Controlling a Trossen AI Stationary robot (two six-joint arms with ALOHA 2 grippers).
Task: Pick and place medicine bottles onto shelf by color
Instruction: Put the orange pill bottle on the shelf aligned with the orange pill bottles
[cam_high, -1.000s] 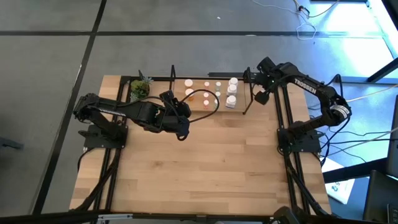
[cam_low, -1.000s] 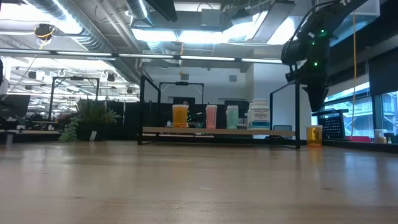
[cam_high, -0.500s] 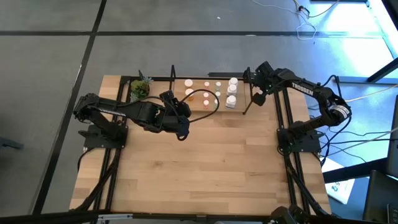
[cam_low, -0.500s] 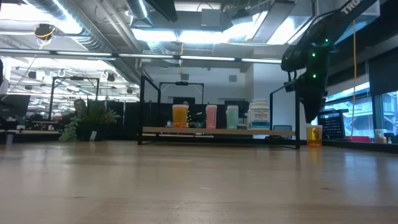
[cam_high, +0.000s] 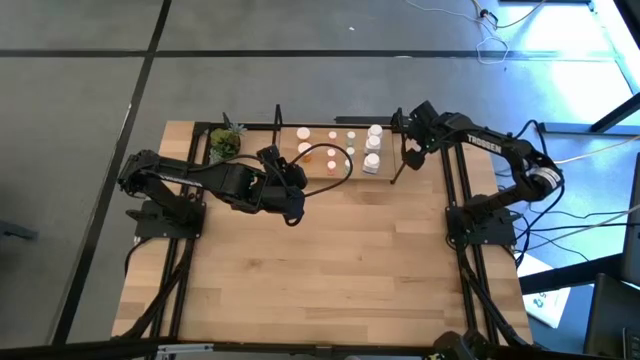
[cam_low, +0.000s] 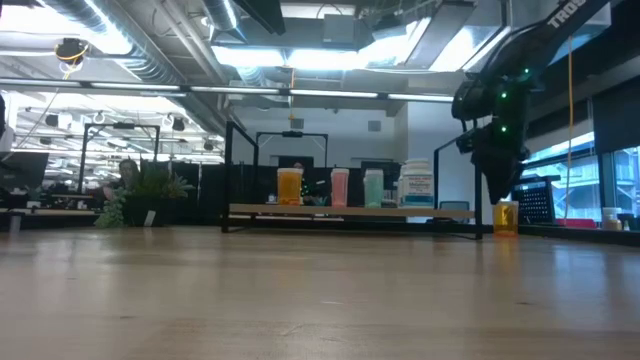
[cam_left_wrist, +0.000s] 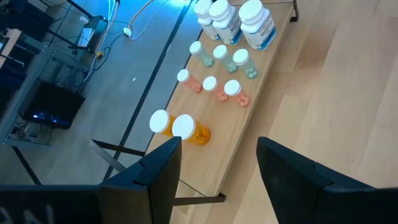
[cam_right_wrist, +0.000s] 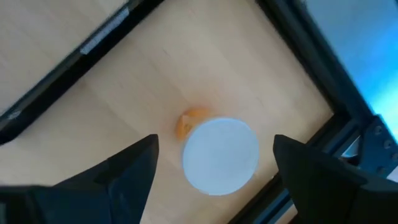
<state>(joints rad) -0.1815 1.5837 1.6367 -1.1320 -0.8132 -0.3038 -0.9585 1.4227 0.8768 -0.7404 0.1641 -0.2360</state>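
1. One wooden surface (cam_high: 330, 260) carries everything; both dark arms reach over its far half.
2. The left arm (cam_high: 190, 180) lies across the left side. Its gripper (cam_high: 292, 172), which I call the left jaws, hangs just in front of the shelf's left half, spread and grasping nothing.
3. The right arm (cam_high: 500, 150) bends in from the right edge. Its gripper (cam_high: 412, 143), the right jaws, hangs at the far right corner, just past the shelf's right frame, spread wide and empty.
4. The shelf (cam_high: 345, 172) is a light board along the far edge, with black uprights at both ends (cam_low: 350, 211).
5. A potted plant (cam_high: 226, 142) stands at the far left corner, beside the shelf's left end.
6. Three large white bottles (cam_left_wrist: 235, 20) cluster at the shelf's right end.
7. Two orange bottles (cam_left_wrist: 180, 127) stand touching at the shelf's left end.
8. Three pale green bottles (cam_left_wrist: 219, 57) and three pink ones (cam_left_wrist: 211, 86) stand in short rows between those groups.
9. One loose orange bottle (cam_right_wrist: 219, 154) with a white cap stands upright on the surface, outside the shelf; the right jaws are directly above it, one finger on either side, not touching. In the low view it sits right of the shelf's right upright (cam_low: 505, 217).
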